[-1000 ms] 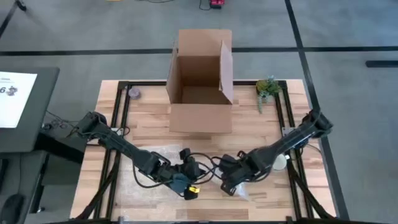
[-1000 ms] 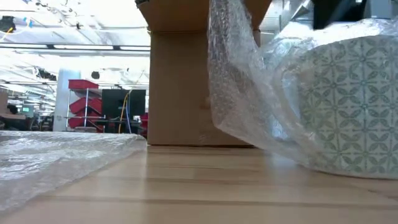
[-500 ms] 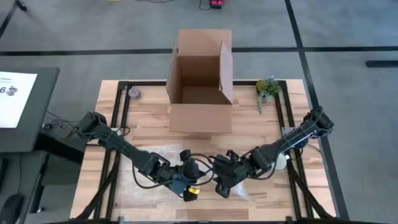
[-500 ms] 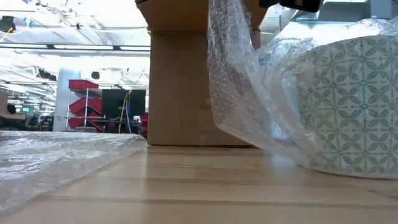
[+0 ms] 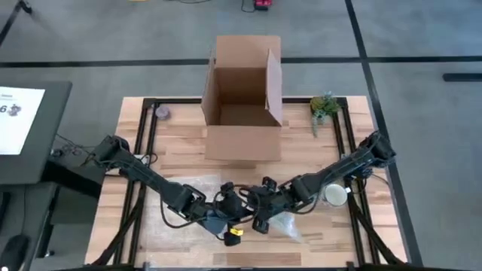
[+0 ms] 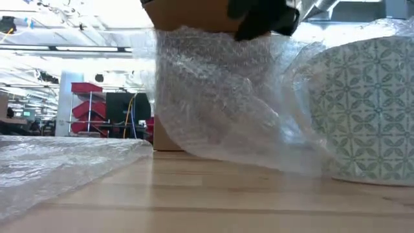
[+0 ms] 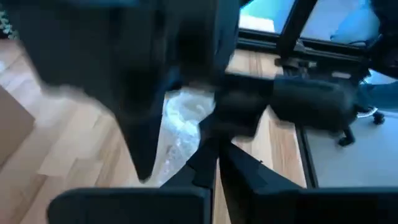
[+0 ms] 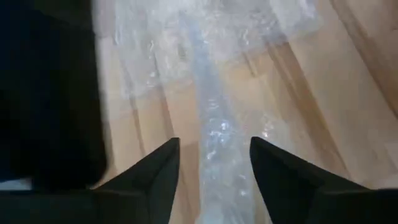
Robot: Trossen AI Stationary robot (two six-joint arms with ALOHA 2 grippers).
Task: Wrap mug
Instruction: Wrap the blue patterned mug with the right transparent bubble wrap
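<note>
Spanning most of the high view, the light wooden slatted counter (image 5: 181, 162) carries an open brown cardboard box (image 5: 242, 105) at its far edge, flaps up. A sheet of clear bubble wrap (image 6: 220, 103) lies crumpled over the near middle of the counter, and in the low view part of it hangs as a raised curtain in front of the box, reaching down to the wood and draping against the white mug with a green lattice pattern (image 6: 365, 110). That mug stands upright on the near right part of the counter, the wrap touching its left side and top. The right end effector (image 5: 260, 220) sits low over the near middle of the counter, its fingers open on either side of a bunched strip of the wrap that runs between them in the right wrist view. The left end effector (image 5: 224, 223) is just beside it, over the wrap's flat part; whether its fingers are apart or together cannot be told. A small green plant sprig (image 5: 324, 105) lies at the far right corner.
</note>
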